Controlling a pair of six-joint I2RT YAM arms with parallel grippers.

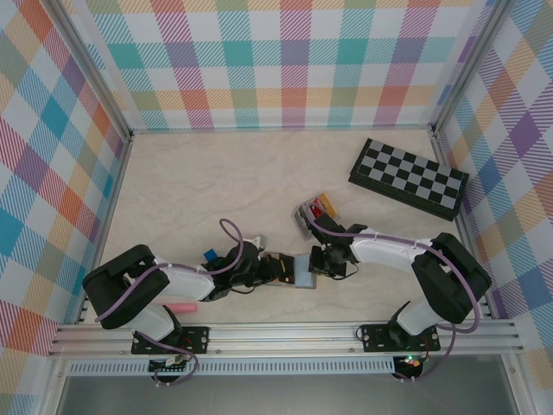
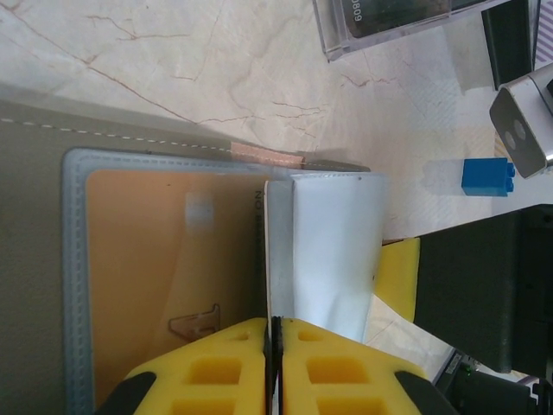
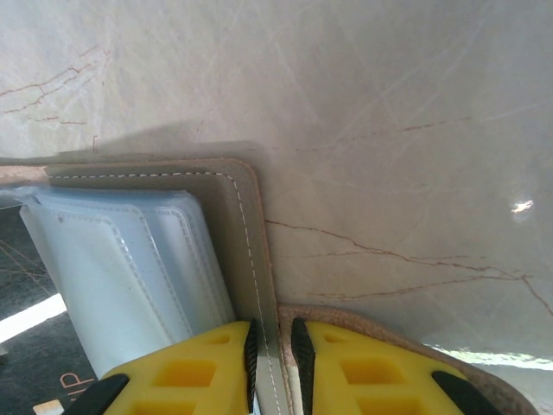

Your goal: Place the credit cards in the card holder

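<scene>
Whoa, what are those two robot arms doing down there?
They are working on the open card holder together. The right gripper has its jaws part open around the edge of the holder's grey cover. The left gripper has its jaws shut on a thin pale sheet above the clear pockets; I can't tell if it's a card or a pocket flap. A yellow-tan card sits in one pocket, and more cards lie in the small tray.

Card holder [image 2: 34,259] cropped L/btm, prob. half.
</scene>
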